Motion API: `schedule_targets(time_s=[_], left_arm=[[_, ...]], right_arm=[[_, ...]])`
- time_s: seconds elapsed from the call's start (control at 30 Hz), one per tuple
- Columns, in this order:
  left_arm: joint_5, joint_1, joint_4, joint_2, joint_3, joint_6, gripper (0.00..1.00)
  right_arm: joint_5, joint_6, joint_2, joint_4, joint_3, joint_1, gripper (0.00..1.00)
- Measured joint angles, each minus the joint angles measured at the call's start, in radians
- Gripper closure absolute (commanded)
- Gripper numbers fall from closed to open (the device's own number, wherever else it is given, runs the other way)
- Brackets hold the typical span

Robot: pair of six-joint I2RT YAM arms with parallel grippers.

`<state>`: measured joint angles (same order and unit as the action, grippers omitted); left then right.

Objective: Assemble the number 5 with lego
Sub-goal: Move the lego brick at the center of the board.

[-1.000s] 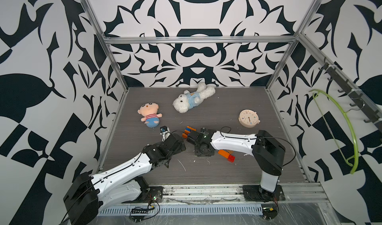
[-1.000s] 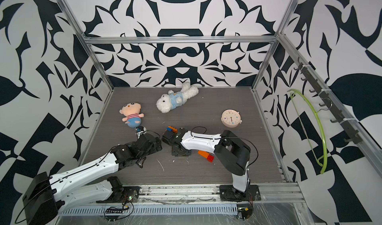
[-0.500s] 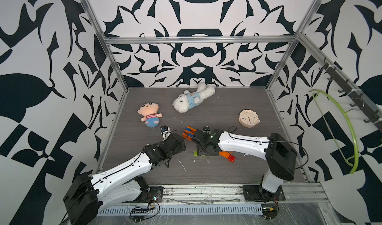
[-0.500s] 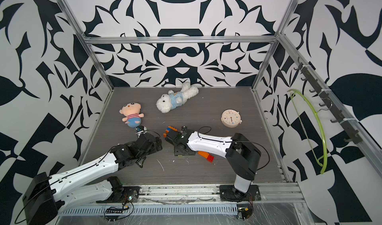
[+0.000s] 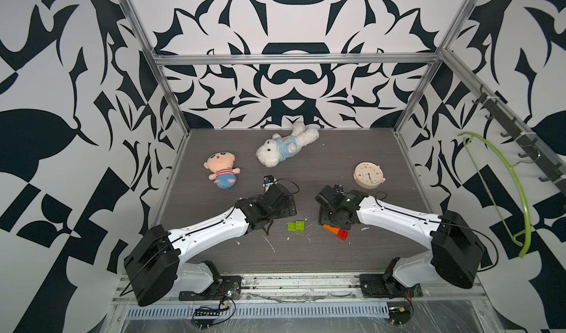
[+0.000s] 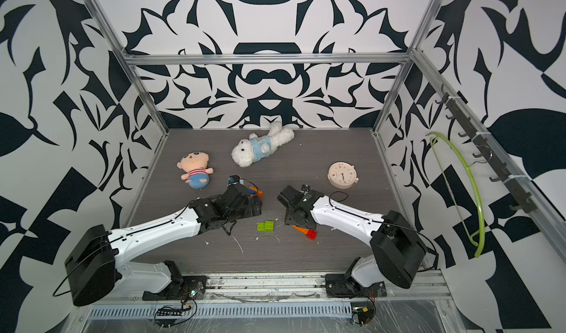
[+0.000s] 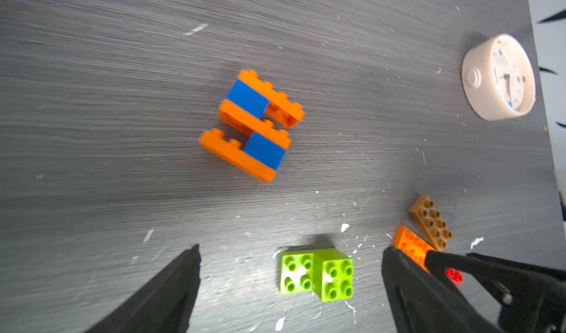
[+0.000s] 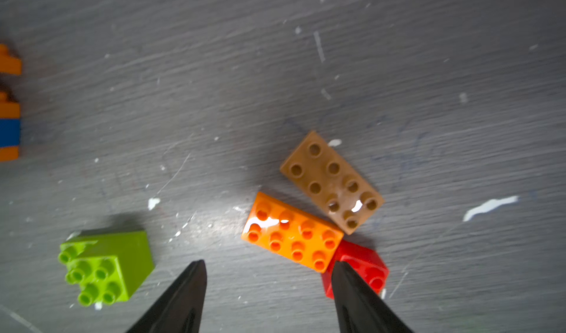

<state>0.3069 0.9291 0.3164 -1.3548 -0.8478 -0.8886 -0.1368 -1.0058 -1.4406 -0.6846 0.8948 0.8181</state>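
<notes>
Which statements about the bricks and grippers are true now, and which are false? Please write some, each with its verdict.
1. The left gripper and the right gripper are both open. True.
2. The orange-and-blue build lies on the table, held by nothing. True.
3. The green bricks sit on top of the build. False: they lie on the table, apart from it.
4. The red brick is held in the right gripper. False: it lies on the table at one end of the orange brick.
5. The tan brick lies right beside the orange brick. True.
</notes>
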Motion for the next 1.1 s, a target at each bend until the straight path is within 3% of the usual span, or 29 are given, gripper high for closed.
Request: schedule_targets(time_s=[0.3, 1.1], left_arm=[[-0.006, 0.011, -0.006, -0.041, -0.022, 0.000, 0.01], [0.010, 0.011, -0.005, -0.041, -0.021, -0.001, 0.01]], right_arm=[[0.052, -0.008, -0.005, 0.030, -0.064, 0.002, 0.30], [0.010, -0.041, 0.061, -0.015, -0.127, -0.037, 0.25]])
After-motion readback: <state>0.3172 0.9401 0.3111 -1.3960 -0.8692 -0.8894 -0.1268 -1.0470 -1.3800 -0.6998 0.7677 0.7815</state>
